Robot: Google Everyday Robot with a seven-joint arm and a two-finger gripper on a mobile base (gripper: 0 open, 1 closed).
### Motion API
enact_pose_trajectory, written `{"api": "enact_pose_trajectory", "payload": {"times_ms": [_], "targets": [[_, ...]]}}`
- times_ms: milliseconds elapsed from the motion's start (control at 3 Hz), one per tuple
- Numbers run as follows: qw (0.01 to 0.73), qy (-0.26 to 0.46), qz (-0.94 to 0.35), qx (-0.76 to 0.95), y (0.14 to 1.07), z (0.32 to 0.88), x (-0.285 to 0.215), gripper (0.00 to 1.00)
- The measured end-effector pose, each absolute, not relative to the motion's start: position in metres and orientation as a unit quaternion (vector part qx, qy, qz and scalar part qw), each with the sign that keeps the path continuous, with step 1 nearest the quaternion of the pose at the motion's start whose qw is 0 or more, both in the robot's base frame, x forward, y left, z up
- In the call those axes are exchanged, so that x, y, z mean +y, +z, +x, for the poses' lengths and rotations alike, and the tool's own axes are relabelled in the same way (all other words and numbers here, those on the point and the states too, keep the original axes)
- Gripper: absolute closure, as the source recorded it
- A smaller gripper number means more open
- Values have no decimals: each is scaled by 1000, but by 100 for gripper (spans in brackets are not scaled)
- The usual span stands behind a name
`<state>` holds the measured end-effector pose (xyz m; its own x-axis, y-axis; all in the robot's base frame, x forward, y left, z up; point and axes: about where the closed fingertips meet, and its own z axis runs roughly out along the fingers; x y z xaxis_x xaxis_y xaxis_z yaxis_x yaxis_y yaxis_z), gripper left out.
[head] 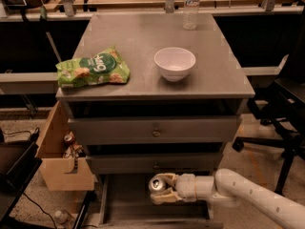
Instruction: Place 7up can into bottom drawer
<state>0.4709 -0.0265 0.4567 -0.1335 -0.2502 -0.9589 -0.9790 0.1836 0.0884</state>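
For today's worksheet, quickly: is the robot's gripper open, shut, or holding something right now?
Gripper: shut on the 7up can, above the open bottom drawer.
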Motion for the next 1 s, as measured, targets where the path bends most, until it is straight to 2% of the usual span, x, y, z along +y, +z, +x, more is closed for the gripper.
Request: {"api": "enact_pose_trajectory", "payload": {"times_ms": [333,1000], "targets": [[458,419,-487,615,403,483,-26,100],[456,431,-487,608,391,488,-15,100]]}}
